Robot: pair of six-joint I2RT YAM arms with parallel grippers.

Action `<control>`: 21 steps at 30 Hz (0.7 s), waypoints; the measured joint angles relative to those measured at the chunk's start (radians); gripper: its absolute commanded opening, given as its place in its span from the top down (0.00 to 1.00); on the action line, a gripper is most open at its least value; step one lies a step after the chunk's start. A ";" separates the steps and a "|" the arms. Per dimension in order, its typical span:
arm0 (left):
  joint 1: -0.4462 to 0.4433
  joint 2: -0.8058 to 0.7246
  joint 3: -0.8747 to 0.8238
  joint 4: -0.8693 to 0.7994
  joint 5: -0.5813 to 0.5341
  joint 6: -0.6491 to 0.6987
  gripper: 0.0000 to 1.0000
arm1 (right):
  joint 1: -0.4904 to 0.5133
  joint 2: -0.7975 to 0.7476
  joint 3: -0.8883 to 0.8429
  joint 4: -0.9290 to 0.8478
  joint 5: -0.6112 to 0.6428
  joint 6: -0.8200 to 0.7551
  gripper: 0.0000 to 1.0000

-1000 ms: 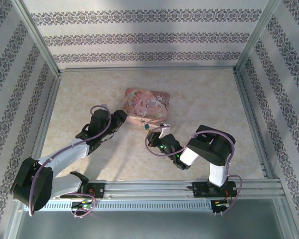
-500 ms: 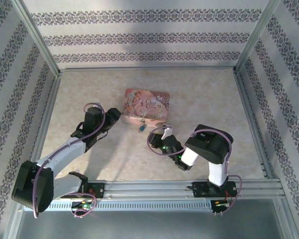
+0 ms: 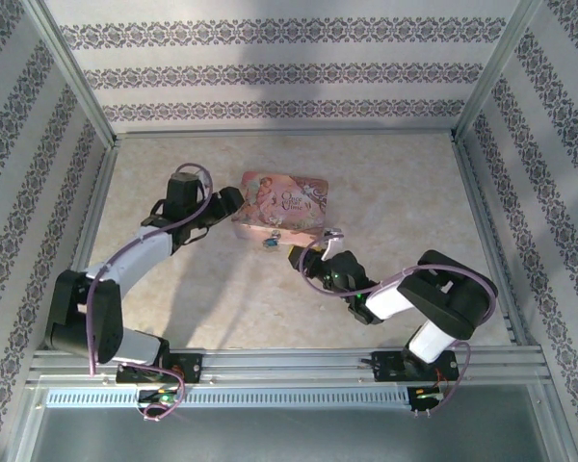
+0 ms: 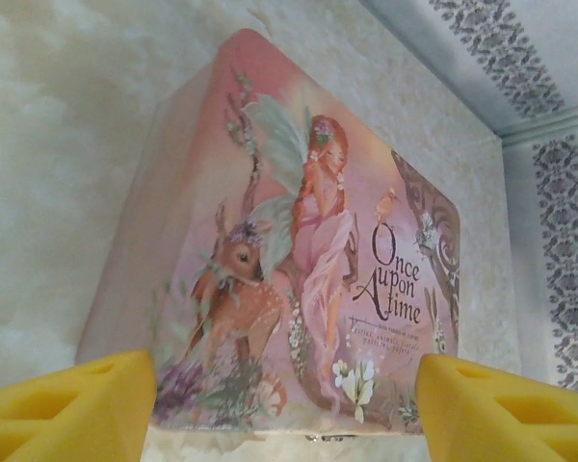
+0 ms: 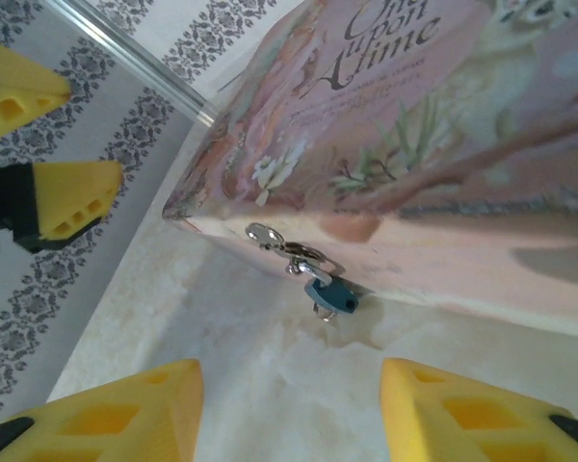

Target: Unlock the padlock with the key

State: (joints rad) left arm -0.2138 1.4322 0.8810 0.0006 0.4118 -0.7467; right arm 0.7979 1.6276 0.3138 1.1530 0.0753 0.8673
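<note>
Lettering on the pink tin (image 4: 299, 269) reads "Once Upon A time". The padlock (image 5: 332, 294) hangs at the tin's near side, the key (image 5: 324, 310) seemingly touching its underside. Both tools gape empty: left gripper (image 4: 284, 404) by the tin's left end, right gripper (image 5: 289, 404) just near of the padlock.

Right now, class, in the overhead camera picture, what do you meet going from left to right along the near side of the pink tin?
left gripper → padlock → right gripper. The pink tin stretches across much of that span, so it has no clear place.
</note>
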 measured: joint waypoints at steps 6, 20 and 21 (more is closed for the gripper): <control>0.001 0.182 0.116 -0.076 0.060 0.082 0.28 | -0.054 0.050 0.058 -0.014 -0.109 0.066 0.40; 0.006 0.238 0.083 -0.114 0.104 0.113 0.39 | -0.242 0.158 0.172 -0.021 -0.337 0.098 0.38; 0.006 0.229 0.068 -0.101 0.109 0.107 0.39 | -0.259 0.166 0.183 -0.023 -0.361 0.092 0.38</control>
State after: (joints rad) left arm -0.2073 1.6615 0.9489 -0.1001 0.5213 -0.6395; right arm 0.5388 1.7935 0.4965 1.1301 -0.2859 0.9596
